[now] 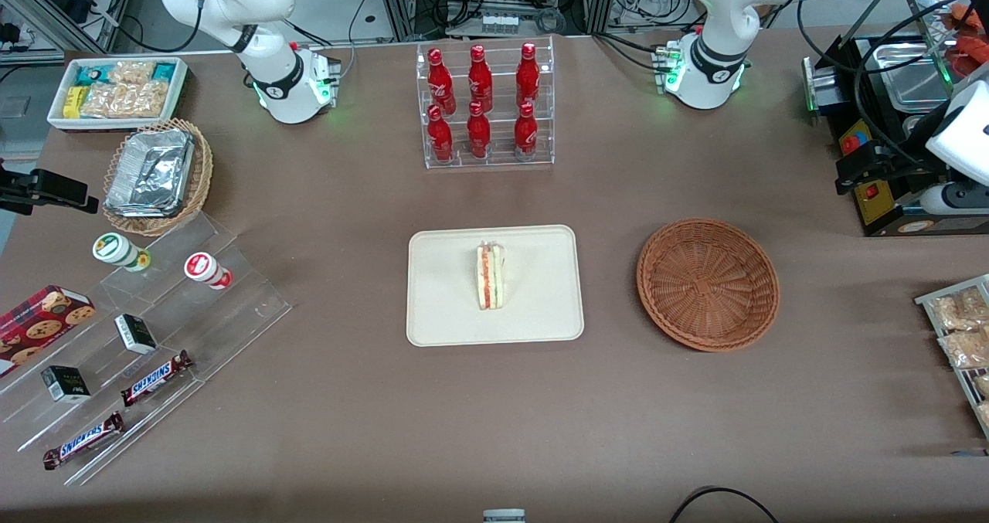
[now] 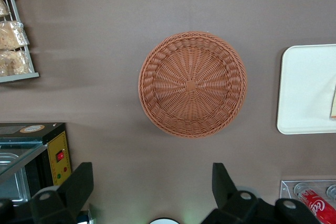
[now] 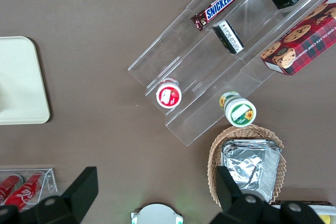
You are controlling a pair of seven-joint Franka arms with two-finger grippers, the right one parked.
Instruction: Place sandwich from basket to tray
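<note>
Both gripper [image 2: 149, 192] fingers [image 2: 79, 184] spread wide, empty, off to the side of the basket [image 2: 192, 84].

A brown table [image 1: 494, 415] carries everything. At its centre lies the tray [image 1: 448, 291]; at 3 o'clock from it the basket [image 1: 707, 283]; at 12 o'clock a clear bottle rack [image 1: 488, 106]. Toward 9 o'clock sit stepped acrylic shelves [image 1: 154, 345] and a tan wicker basket [image 1: 197, 179]. The gripper [image 2: 149, 192] hangs spread wide above the table, near the basket.
</note>
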